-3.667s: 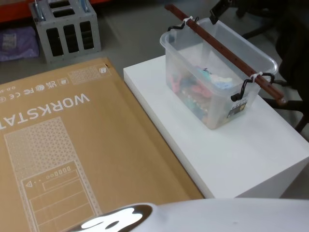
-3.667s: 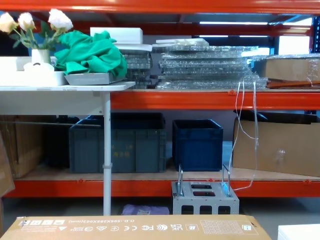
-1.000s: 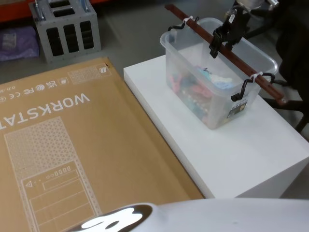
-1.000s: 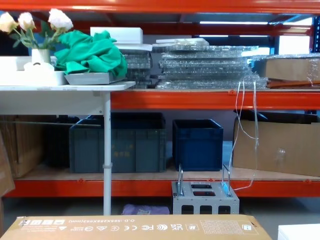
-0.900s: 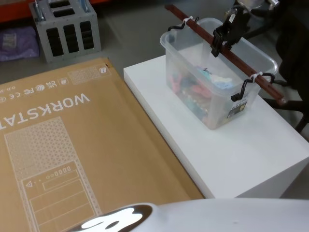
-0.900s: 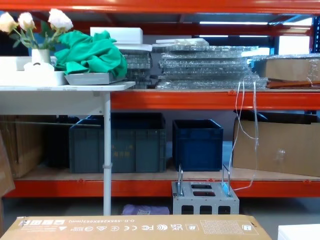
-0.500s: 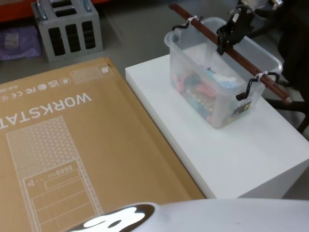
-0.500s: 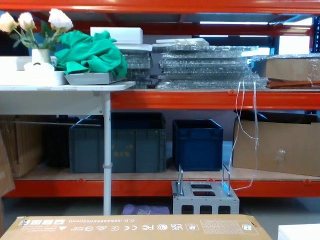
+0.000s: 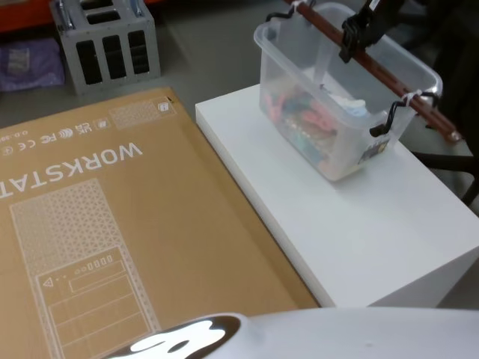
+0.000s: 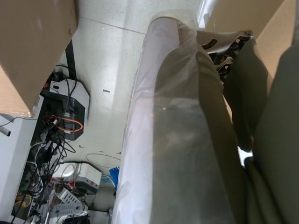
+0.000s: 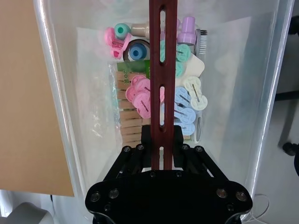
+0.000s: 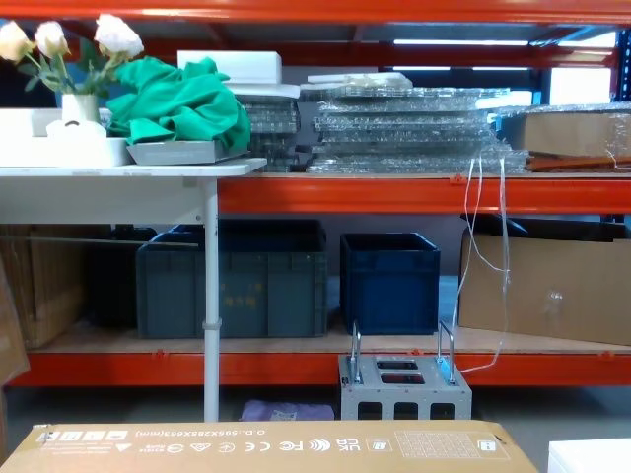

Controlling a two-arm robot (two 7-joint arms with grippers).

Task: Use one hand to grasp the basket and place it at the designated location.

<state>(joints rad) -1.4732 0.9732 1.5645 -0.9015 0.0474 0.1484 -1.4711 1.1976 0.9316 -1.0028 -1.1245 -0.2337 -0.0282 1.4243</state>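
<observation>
The basket (image 9: pixel 329 112) is a translucent whitish bin holding colourful clips and pegs, over the far part of the white block (image 9: pixel 359 232). Its reddish-brown bar handle (image 9: pixel 382 67) runs along its top. My right gripper (image 9: pixel 358 31) comes in from the top edge and is shut on the middle of that bar. The basket seems raised a little off the block. In the right wrist view the black fingers (image 11: pixel 149 140) clamp the slotted bar handle (image 11: pixel 162 70), with the basket's (image 11: pixel 60 107) contents below. My left arm hangs parked low at my side.
A large flat cardboard box (image 9: pixel 97 224) lies left of the white block. A grey metal box (image 9: pixel 105 41) with two loop handles stands on the floor behind it. Dark blue crates (image 12: pixel 389 281) sit under the orange shelving. A dark chair (image 9: pixel 456 52) is at the far right.
My right gripper came down onto the bar handle and shut on it. Over the last second the gripper and the basket have moved up and a little farther away.
</observation>
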